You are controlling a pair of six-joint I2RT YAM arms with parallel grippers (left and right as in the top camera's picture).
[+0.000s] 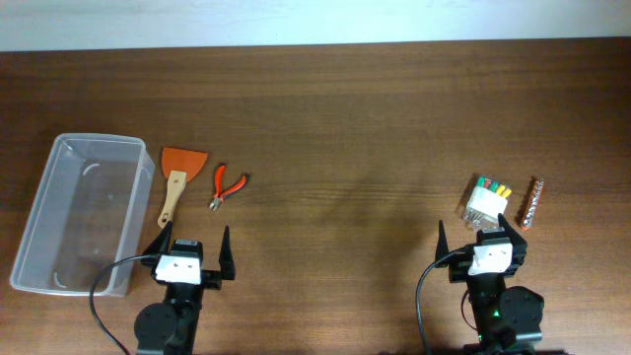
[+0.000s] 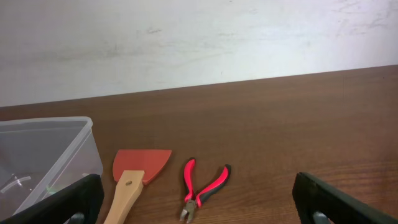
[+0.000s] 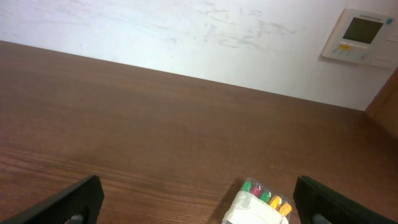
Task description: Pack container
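left wrist: container (image 2: 65,149), scraper (image 2: 142,167) handle cropped | right wrist: marker pack (image 3: 261,208) cropped

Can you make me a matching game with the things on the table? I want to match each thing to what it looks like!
Things:
1. container
2. scraper
3. pliers
4. packet

What it looks like:
A. red and black handles
B. clear, see-through plastic
C. orange blade, wooden handle
D. white, with green, red and yellow tips

Right pairs: 1-B, 2-C, 3-A, 4-D
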